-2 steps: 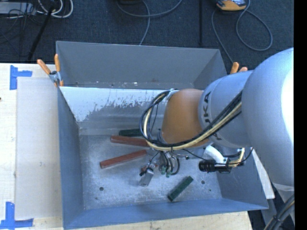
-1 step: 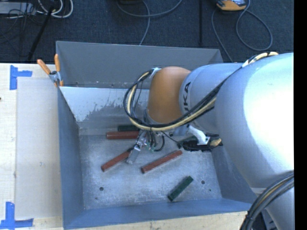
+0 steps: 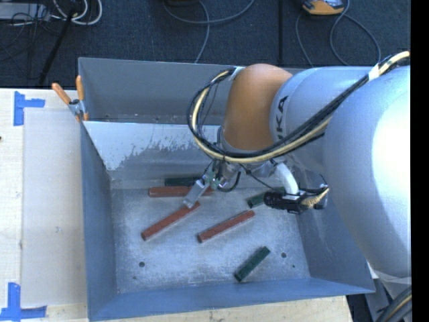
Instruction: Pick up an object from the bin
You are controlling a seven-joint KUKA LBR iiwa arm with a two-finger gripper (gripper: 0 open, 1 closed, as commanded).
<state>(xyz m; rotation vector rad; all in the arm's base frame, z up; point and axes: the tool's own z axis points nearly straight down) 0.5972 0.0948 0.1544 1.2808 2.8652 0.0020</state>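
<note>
Arm (image 3: 348, 133) enters from the right, its orange cover (image 3: 251, 106) above the back half of the bin (image 3: 100, 180), cables looped round it. Gripper (image 3: 198, 194) slants down and left to the floor, its tip at the upper end of a slanted brown stick (image 3: 167, 223) left of centre. Open or closed: cannot tell. Flat brown stick (image 3: 173, 191) just behind, dark green block (image 3: 179, 180) beyond it. Third brown stick (image 3: 226, 226) mid-floor; green block (image 3: 252, 263) near the front wall.
</note>
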